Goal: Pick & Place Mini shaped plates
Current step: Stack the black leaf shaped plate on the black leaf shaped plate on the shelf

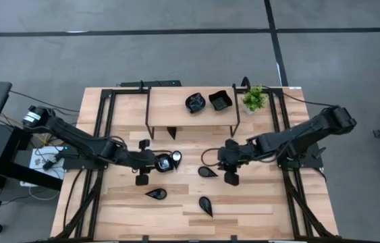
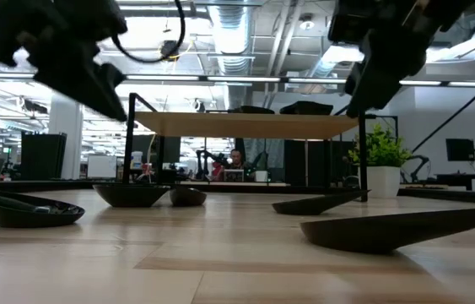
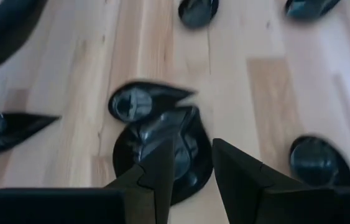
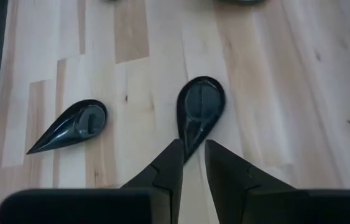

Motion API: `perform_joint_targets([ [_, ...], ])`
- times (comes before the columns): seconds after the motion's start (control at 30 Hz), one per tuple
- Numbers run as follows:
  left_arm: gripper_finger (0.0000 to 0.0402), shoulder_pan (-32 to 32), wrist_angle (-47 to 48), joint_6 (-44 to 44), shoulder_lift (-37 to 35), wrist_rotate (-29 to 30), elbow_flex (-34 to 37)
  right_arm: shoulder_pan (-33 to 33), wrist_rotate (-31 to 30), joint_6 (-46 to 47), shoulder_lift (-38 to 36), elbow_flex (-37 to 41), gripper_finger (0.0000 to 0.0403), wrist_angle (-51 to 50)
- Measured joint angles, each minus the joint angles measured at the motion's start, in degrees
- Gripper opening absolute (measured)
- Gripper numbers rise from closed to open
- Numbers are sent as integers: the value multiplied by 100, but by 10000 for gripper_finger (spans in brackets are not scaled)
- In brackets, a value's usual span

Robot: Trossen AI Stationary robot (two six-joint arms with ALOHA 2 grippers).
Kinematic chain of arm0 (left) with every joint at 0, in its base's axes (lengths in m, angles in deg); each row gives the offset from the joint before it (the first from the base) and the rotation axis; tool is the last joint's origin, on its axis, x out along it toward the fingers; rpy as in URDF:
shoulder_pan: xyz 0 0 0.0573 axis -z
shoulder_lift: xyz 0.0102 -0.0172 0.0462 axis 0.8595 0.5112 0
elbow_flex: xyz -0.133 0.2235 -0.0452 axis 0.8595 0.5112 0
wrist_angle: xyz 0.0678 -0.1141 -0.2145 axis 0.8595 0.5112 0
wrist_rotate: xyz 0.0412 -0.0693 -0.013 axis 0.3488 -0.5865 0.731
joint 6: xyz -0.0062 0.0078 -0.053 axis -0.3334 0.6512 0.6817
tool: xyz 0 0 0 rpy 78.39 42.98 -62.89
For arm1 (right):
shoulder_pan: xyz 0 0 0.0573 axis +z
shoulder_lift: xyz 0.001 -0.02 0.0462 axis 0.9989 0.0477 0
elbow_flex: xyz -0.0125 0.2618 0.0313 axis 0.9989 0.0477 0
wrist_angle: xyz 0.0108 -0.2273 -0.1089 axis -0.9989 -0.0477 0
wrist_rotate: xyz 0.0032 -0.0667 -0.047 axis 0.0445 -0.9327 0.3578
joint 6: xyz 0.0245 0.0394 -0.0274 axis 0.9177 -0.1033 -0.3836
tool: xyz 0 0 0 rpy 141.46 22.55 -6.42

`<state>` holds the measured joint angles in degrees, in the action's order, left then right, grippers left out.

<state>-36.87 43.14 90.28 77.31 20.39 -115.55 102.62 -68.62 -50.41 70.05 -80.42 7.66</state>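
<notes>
Right gripper (image 4: 190, 163), fingers slightly apart, empty — teardrop plate (image 4: 199, 112) just ahead, tapered tip pointing into gap, long axis along approach. Left gripper (image 3: 193, 163) apart over scalloped plate (image 3: 190, 171).

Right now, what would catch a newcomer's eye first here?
Two dark arms meet mid-table, each over black dishes. The left gripper hovers at a scalloped plate with a teardrop dish beside it; the right gripper hangs over another teardrop's tip. Two dishes sit on the shelf, by a green plant.
</notes>
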Motion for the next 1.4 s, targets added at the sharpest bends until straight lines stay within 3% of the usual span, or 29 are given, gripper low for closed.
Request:
perform_joint_targets([
  [0.57,113,203,-74,-15,1181,-28,0,2,456,115,491,0,64,505],
  [1.03,113,201,-106,-445,1307,-251,4,2,456,159,482,0,64,505],
  [1.4,113,147,-110,-962,1322,-17,4,49,562,176,482,0,64,505],
])
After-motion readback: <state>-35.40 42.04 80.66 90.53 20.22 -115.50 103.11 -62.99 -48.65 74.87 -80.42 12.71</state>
